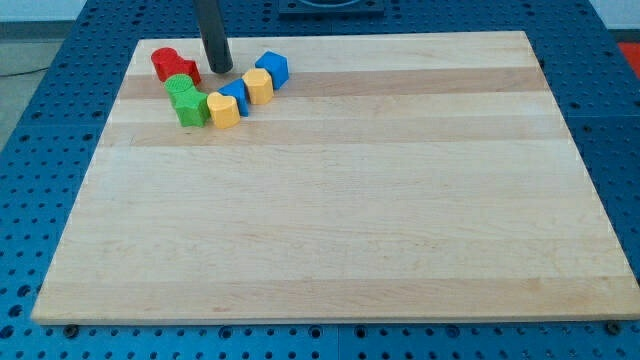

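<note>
Wooden board (340, 200) lies on a blue perforated desk (40, 130). Blocks cluster near the view's top-left corner. Nearest: green block (191, 110) and yellow block (223, 110), side by side. Just behind: second green block (181, 89), blue block (236, 96) and yellow block (258, 86) (arc-like chain). Further back: blue block (272, 67) and two red blocks (165, 63), (185, 70). My tip (221, 69) stands between the red pair and the far blue block, touching neither clearly. No gripper fitted, only a rod.
</note>
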Controlling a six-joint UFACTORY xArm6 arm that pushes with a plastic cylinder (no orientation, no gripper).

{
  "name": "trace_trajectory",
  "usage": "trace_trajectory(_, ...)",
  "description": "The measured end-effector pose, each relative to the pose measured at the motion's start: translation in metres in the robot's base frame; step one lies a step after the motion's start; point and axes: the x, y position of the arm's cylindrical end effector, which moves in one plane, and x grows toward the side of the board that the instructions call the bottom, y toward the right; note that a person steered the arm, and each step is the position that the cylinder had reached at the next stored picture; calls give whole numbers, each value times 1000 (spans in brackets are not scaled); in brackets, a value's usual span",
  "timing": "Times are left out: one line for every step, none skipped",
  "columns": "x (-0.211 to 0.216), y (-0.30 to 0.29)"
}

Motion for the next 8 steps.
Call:
trace_trajectory(0,-6)
trace_trajectory(0,-11)
trace_trajectory(0,-13)
trace_trajectory(2,-14)
trace_trajectory(5,-14)
trace_trajectory(5,-16)
trace_trajectory(5,-27)
trace_trajectory(5,-28)
